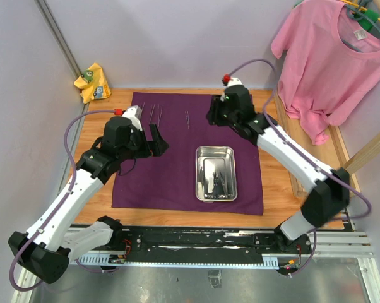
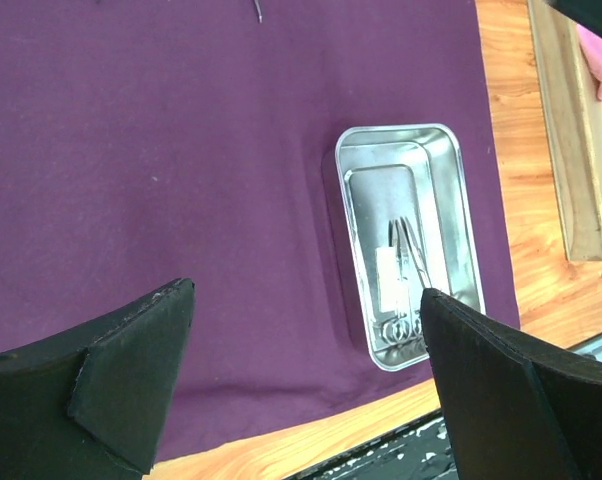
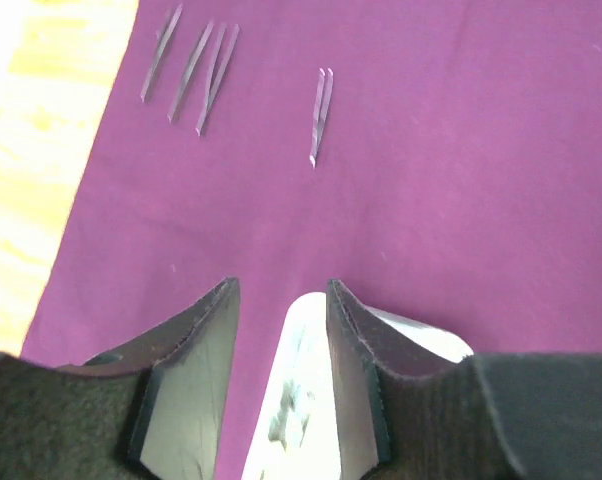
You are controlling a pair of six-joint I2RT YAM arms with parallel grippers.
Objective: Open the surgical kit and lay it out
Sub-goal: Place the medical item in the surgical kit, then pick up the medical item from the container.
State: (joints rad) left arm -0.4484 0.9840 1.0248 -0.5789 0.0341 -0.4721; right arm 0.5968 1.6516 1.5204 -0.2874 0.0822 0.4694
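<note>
The dark purple cloth (image 1: 171, 170) lies spread flat on the wooden table. The steel tray (image 1: 199, 183) sits on its right half and holds ring-handled instruments (image 2: 411, 255) and a white gauze piece (image 2: 386, 280). Several slim forceps (image 3: 196, 70) lie in a row near the cloth's far left edge, with one more pair (image 3: 321, 115) beside them. My left gripper (image 1: 157, 140) is open and empty above the cloth, left of the tray (image 2: 461, 230). My right gripper (image 1: 214, 112) is open (image 3: 281, 283) above the cloth. A shiny tray corner (image 3: 301, 400) shows below its fingers.
A pink T-shirt (image 1: 332, 57) hangs at the back right. A yellow rag (image 1: 94, 82) lies at the back left corner. A wooden rail (image 1: 338, 145) runs along the table's right side. The black base rail (image 1: 196, 240) lines the near edge.
</note>
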